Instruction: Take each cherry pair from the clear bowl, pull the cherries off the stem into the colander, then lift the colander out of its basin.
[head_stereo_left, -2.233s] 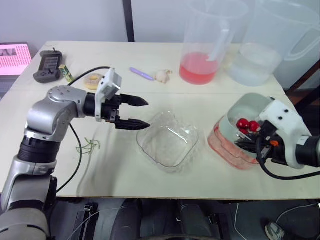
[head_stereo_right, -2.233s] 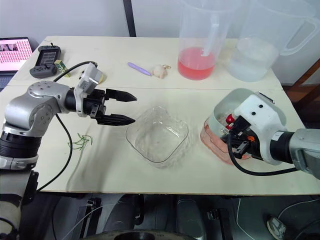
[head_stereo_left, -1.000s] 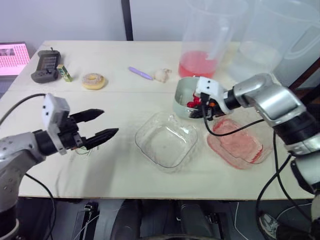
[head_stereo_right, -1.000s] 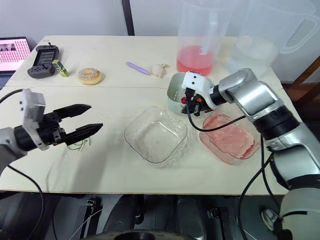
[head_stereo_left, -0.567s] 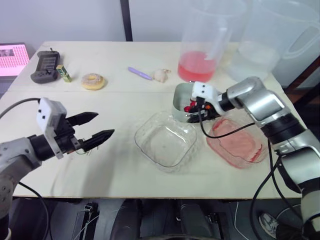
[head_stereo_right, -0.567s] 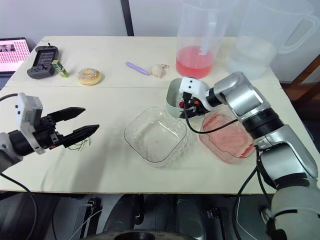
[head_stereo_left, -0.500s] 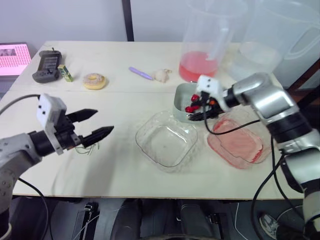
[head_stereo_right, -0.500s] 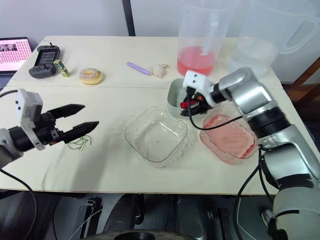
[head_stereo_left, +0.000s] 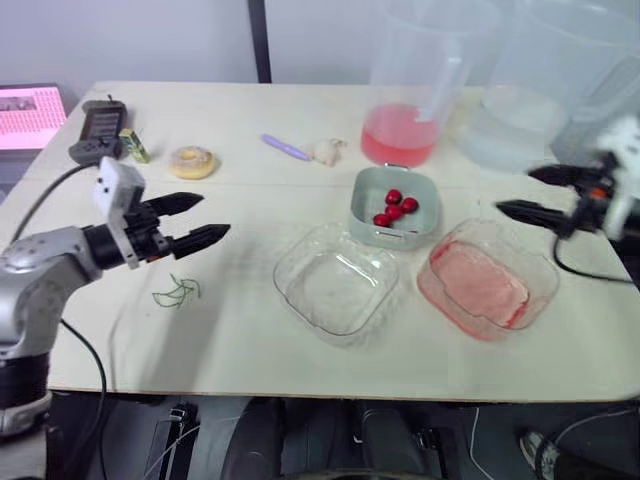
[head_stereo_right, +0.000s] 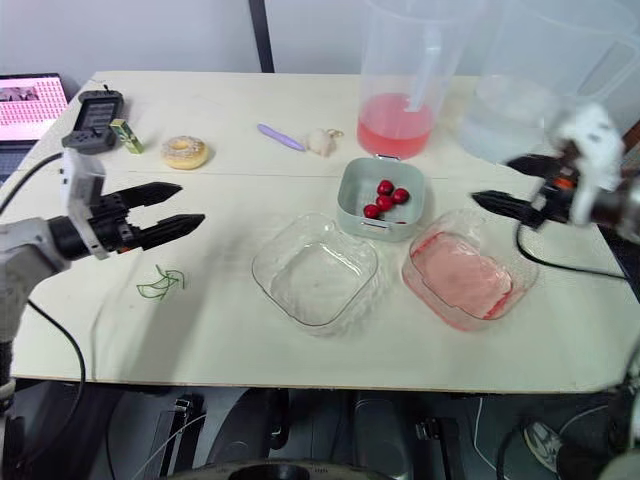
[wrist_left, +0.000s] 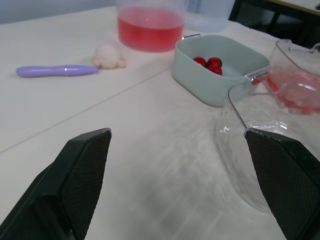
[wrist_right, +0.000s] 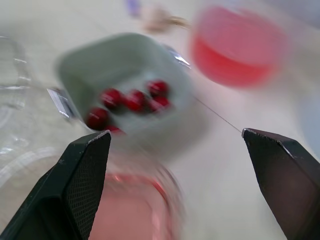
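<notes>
The pale green colander (head_stereo_left: 363, 205) stands on the table behind the empty clear bowl (head_stereo_left: 337, 285), outside the pink basin (head_stereo_left: 480, 285) to its right. Several red cherries (head_stereo_left: 395, 208) lie in the colander. Loose green stems (head_stereo_left: 178, 292) lie on the table at the left. My left gripper (head_stereo_left: 215, 215) hovers open above the table left of the bowl, pointing toward it. My right gripper (head_stereo_left: 515, 190) is open over the table's right side, well clear of the colander, nothing between its fingers. The right wrist view looks at the colander (wrist_right: 85, 65) and cherries (wrist_right: 130, 100).
A tall pitcher with pink liquid (head_stereo_left: 400, 135) and a clear pitcher of water (head_stereo_left: 520, 120) stand at the back right. A doughnut (head_stereo_left: 193, 160), a purple stick (head_stereo_left: 284, 147), a garlic bulb (head_stereo_left: 326, 151), a handheld device (head_stereo_left: 98, 130) and a small green box (head_stereo_left: 134, 146) lie along the back.
My right gripper opened, let go of the colander and drew away to the right; the colander now stands on the table. My left gripper shifted to the left.
</notes>
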